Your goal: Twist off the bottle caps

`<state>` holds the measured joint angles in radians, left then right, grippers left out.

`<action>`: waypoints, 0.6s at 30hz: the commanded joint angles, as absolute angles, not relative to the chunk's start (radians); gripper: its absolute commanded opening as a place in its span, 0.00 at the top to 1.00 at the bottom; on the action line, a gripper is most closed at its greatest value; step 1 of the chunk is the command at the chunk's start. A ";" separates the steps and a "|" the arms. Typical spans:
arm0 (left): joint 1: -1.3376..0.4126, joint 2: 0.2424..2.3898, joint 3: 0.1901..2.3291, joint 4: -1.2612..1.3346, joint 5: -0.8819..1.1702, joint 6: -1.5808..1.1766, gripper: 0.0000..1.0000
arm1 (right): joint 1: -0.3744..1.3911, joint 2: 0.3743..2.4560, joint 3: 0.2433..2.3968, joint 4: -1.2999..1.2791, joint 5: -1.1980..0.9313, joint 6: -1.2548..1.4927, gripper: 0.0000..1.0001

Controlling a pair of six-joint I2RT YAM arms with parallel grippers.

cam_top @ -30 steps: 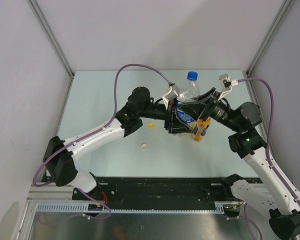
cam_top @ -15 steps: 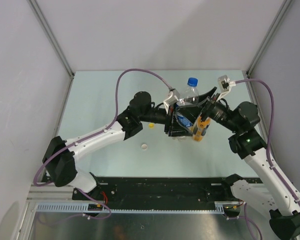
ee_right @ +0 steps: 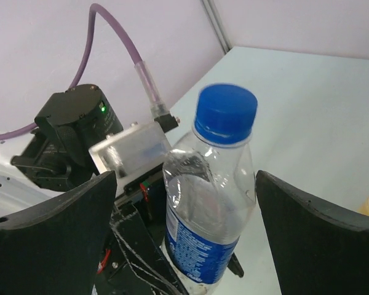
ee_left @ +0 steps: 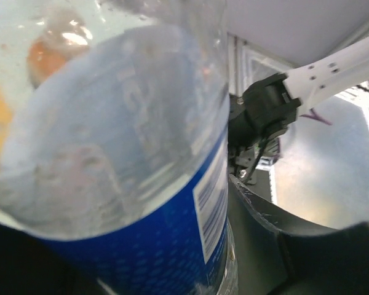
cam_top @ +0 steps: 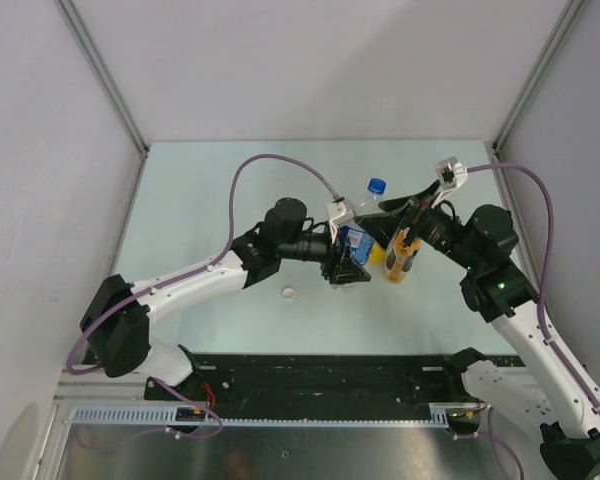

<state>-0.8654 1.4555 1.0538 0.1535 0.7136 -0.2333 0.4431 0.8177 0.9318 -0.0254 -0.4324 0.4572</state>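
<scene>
Since one second ago the water bottle (cam_top: 358,238) has come nearer and the right gripper (ee_right: 187,190) has spread wide. Nearest, a white cap (cam_top: 289,294) lies on the table (cam_top: 200,190). Then the left gripper (cam_top: 346,262) pinches the water bottle at its blue label, beside an orange bottle (cam_top: 400,260). Farther, the blue cap (ee_right: 226,112) sits on it, untouched between the right fingers (ee_right: 313,239).

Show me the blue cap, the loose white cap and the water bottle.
blue cap (ee_right: 226,114): right wrist view, middle of the cap.
white cap (cam_top: 289,294): top external view, its centre.
water bottle (ee_right: 200,249): right wrist view, on its blue label.
</scene>
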 commanded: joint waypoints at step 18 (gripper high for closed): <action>-1.016 1.236 0.952 -0.131 -0.076 0.021 0.56 | 0.443 0.842 0.966 0.007 -0.339 0.528 0.01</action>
